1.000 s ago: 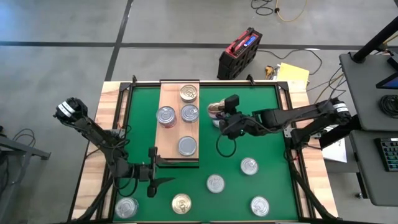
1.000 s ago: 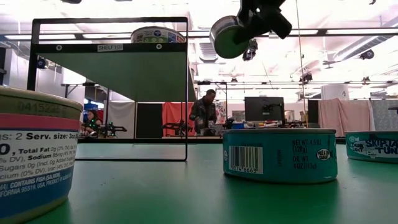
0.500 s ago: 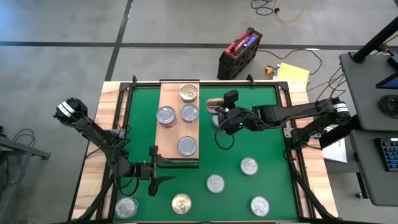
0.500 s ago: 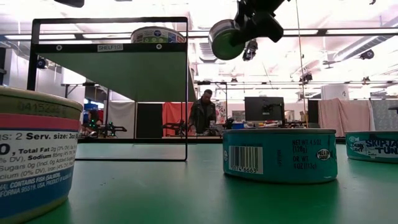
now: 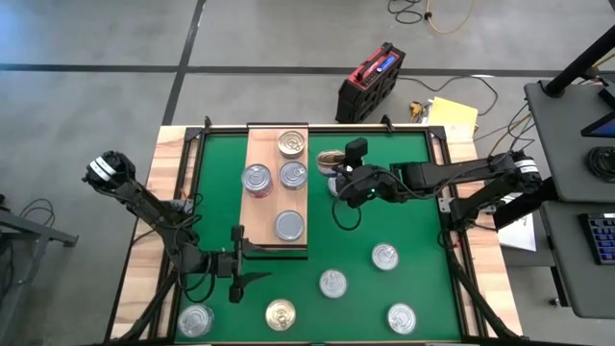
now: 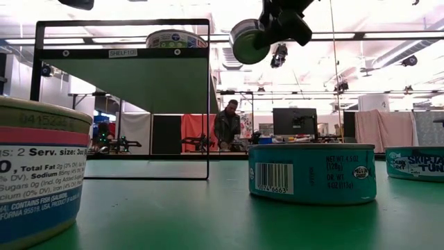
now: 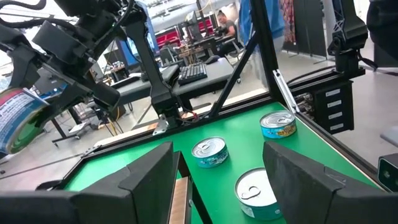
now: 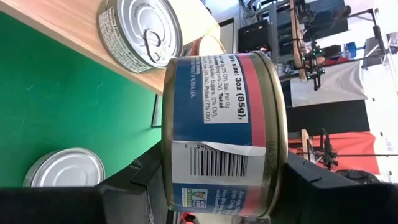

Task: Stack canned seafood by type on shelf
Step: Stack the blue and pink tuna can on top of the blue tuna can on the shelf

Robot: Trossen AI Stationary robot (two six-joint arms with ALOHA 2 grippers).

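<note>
Cans, loose on the green mat point(image 5: 404, 207) nearest the camera: five lie along the near edge, one gold-lidded point(image 5: 280, 314), four silver point(image 5: 196, 321) point(image 5: 332, 284) point(image 5: 385, 257) point(image 5: 402, 318). The left gripper point(image 5: 237, 266) waits raised at the shelf's near left corner, fingers parted and holding nothing; its wrist view shows three of the loose cans ahead. The shelf point(image 5: 261, 205), a pale board, carries four cans: one silver can point(image 5: 289, 226) near the front, two side by side point(image 5: 256, 179) point(image 5: 293, 175) mid-board, one gold-toned point(image 5: 291, 144) at the back. The board's near left part is bare. The right arm reaches across from the right edge; the right gripper point(image 5: 348, 181) grips a red-and-blue labelled can point(image 8: 217, 134), somewhat tilted, raised above the mat just beside the shelf's right edge. Another silver can stands on the mat between this can and the near row.
</note>
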